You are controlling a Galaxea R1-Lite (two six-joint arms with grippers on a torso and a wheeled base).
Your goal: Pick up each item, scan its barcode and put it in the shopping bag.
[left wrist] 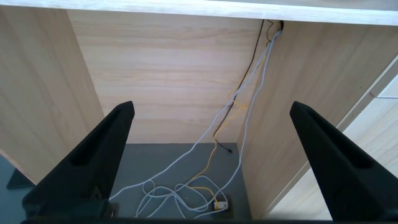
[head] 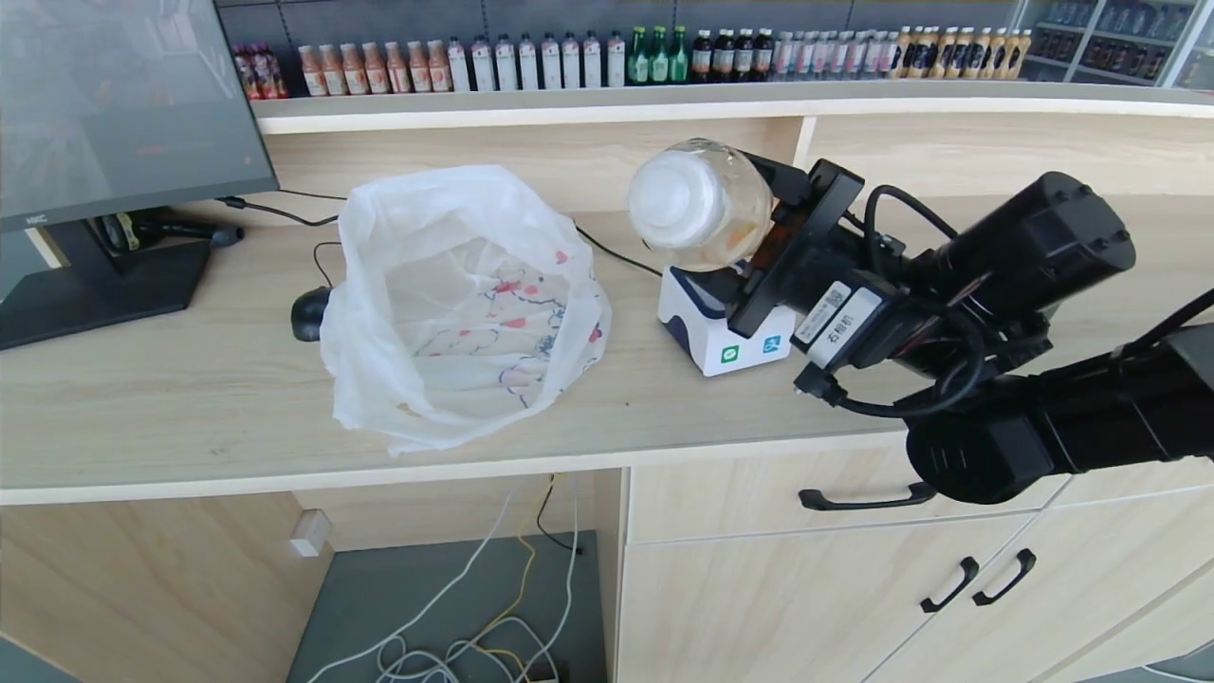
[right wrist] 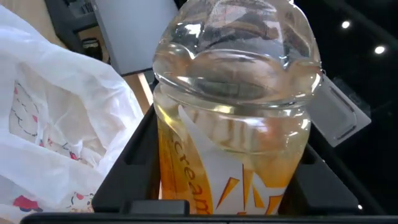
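**Wooden worktop at checkout: bottle held over scanner**

Clear plastic bottle, white cap toward the head camera, tipped nearly level in the air just above the white scanner, apart from it. Clamped across the labelled middle by the right gripper, black fingers tight on opposite sides. Tinted amber inside, so probably carrying liquid and some weight. Likely smooth and slippery on the rounded wall, with a little give under squeeze; no call for more pressure than now. Best taken at the straight labelled band, as here, not at the domed clear end or the cap, both inviting a slip. Barcode position impossible to tell.

Just beside the scanner, on the robot's left: white shopping bag, slumped on the worktop, mouth open and facing up. Thin and floppy by the look, likely to fold shut if brushed; better fed from above the opening than pushed past the rim. Black mouse touching or nearly touching the bag's left side; monitor beyond it at the left end. Shelf of bottled drinks behind. Left gripper in front of the worktop, fingers wide apart and holding nothing, facing loose cables.
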